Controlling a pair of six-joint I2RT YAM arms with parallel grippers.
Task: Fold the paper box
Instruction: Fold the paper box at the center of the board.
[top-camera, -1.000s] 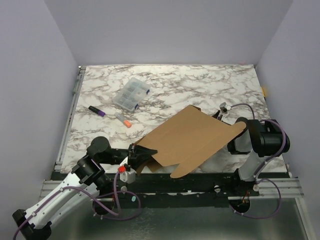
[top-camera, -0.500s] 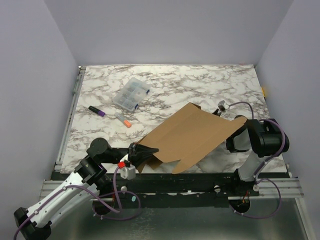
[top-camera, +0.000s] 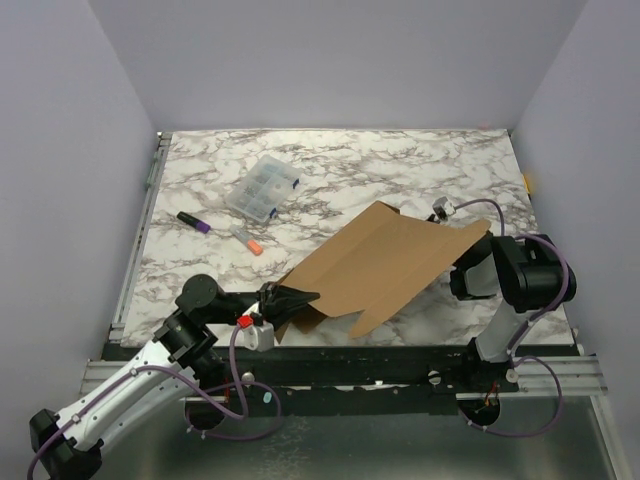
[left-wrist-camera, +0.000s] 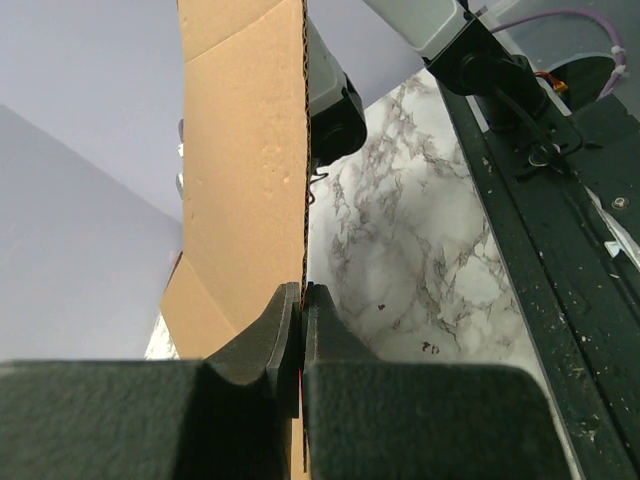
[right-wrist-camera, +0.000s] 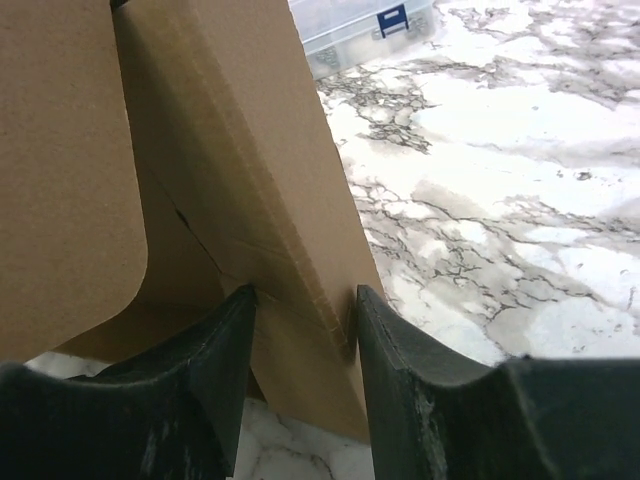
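The paper box (top-camera: 380, 265) is a brown cardboard sheet with flaps, held tilted above the near middle of the marble table. My left gripper (top-camera: 298, 297) is shut on its near-left edge; in the left wrist view the thin edge of the box (left-wrist-camera: 250, 150) runs straight into the closed jaws of that gripper (left-wrist-camera: 302, 292). My right gripper (right-wrist-camera: 302, 292) is at the box's right end, its fingers on either side of a creased panel (right-wrist-camera: 250, 180), both tips touching the cardboard. From above, the sheet mostly hides those fingers.
A clear plastic compartment case (top-camera: 262, 187) lies at the back left, with a purple marker (top-camera: 194, 222) and an orange-capped marker (top-camera: 246, 240) in front of it. The table's black front rail (top-camera: 400, 355) runs just below the box.
The right jaws have narrowed onto the box's right end. The sheet has stayed at about the same height and drifted a little to the back. The left gripper stays shut on its edge.
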